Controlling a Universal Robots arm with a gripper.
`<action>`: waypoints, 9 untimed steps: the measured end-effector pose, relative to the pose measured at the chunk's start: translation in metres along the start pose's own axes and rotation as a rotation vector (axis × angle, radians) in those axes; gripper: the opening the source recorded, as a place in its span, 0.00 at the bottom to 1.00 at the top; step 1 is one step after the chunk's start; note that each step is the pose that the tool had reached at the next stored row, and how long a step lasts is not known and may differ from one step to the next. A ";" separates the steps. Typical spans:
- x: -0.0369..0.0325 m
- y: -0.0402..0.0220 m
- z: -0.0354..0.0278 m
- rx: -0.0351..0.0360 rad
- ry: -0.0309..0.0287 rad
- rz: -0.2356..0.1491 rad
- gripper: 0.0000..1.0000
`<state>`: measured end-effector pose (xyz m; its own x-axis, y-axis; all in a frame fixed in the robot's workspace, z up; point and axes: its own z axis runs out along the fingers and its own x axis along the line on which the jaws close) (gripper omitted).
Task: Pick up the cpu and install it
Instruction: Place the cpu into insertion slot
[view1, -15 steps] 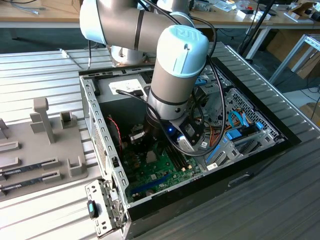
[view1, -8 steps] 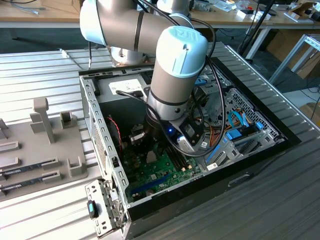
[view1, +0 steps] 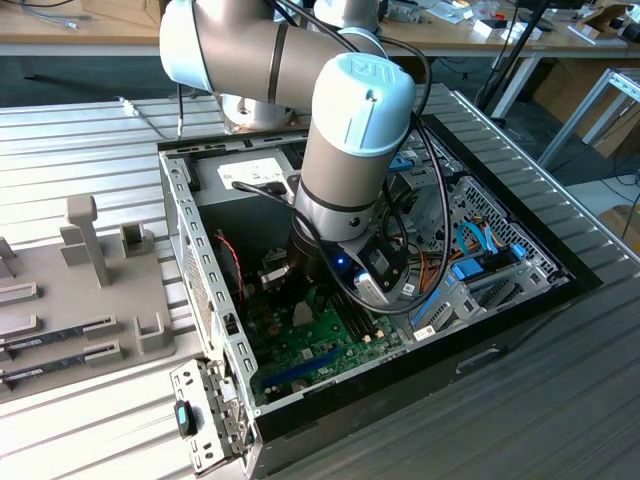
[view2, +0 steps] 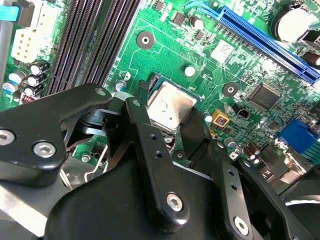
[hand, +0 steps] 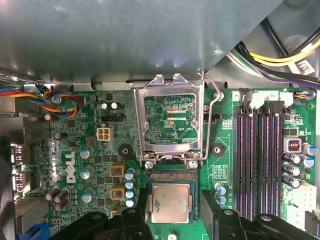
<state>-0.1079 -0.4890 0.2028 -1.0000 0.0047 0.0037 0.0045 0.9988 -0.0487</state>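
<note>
The arm (view1: 355, 130) arches down from 12 o'clock in the exterior view, its wrist (view1: 345, 215) upright, the hand (hand: 172, 200) pointing straight down.

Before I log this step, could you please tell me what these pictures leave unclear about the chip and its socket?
- Exterior view: the arm covers the middle of the board.
- Second wrist view: the gripper's black body hides the chip's near corner and most of the socket.
- Both wrist views: whether the chip sits fully down; its own top hides the contacts beneath.
- First wrist view: the picture's edge cuts off the gripper.
</note>
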 end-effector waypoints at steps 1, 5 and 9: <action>0.0000 0.0000 0.0001 -0.0001 0.0000 0.000 0.53; 0.0000 0.0000 0.0002 0.0000 0.0000 0.000 0.44; 0.0000 0.0000 0.0002 0.0000 0.0000 0.000 0.44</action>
<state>-0.1079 -0.4890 0.2026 -1.0000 0.0047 0.0037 0.0045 0.9988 -0.0488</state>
